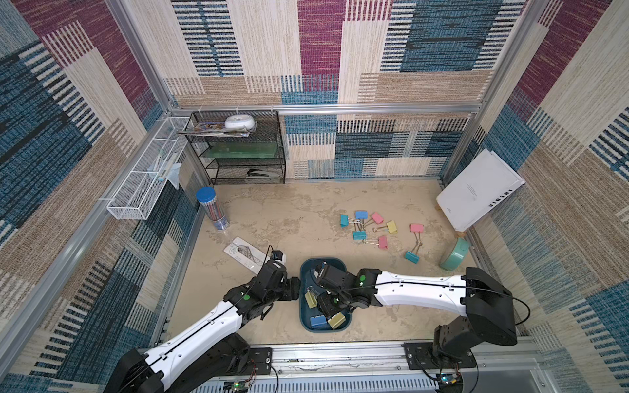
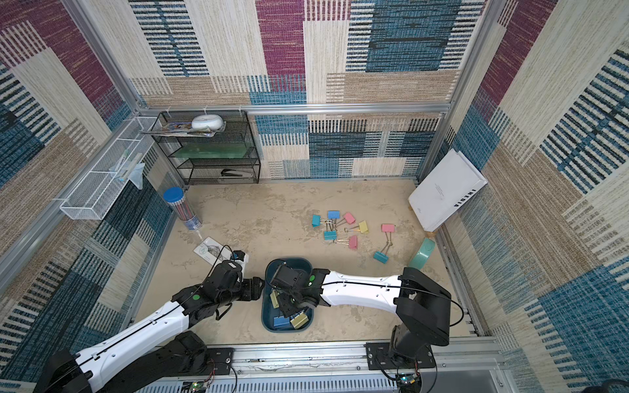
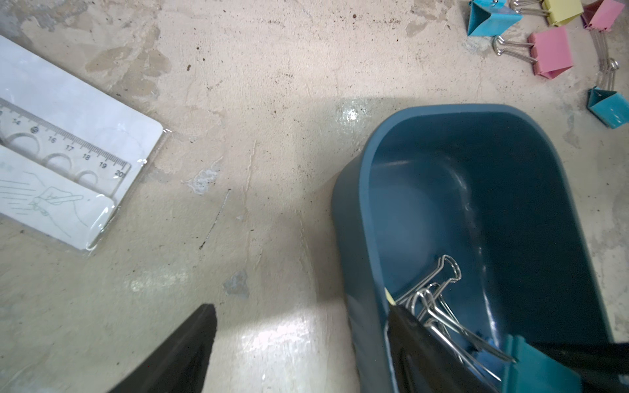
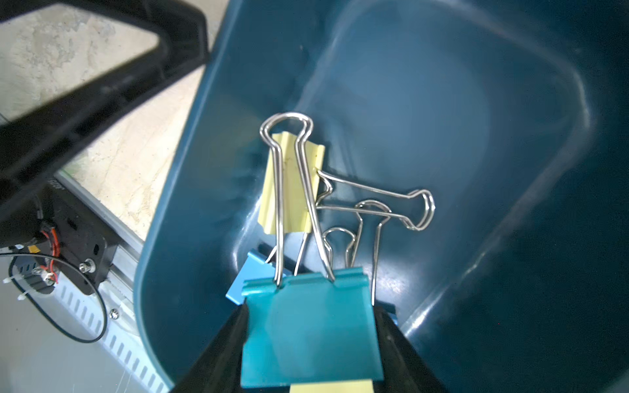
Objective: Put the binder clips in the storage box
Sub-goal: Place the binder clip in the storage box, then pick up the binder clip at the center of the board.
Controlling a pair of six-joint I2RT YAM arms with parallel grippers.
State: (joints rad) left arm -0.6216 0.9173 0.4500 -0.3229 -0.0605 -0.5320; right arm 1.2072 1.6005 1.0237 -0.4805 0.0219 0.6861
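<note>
The dark teal-blue storage box sits near the front edge. It holds yellow and blue binder clips. My right gripper hangs inside the box, shut on a teal binder clip, also seen in the left wrist view. My left gripper is open and is over the table just left of the box. Several binder clips lie on the table behind the box, with a pink and a teal one further right.
A packaged ruler lies left of the box, behind the left arm. A pencil tube, a black mesh shelf and a white wire basket stand at the back left. A mint-green ring and a white book lean at the right wall.
</note>
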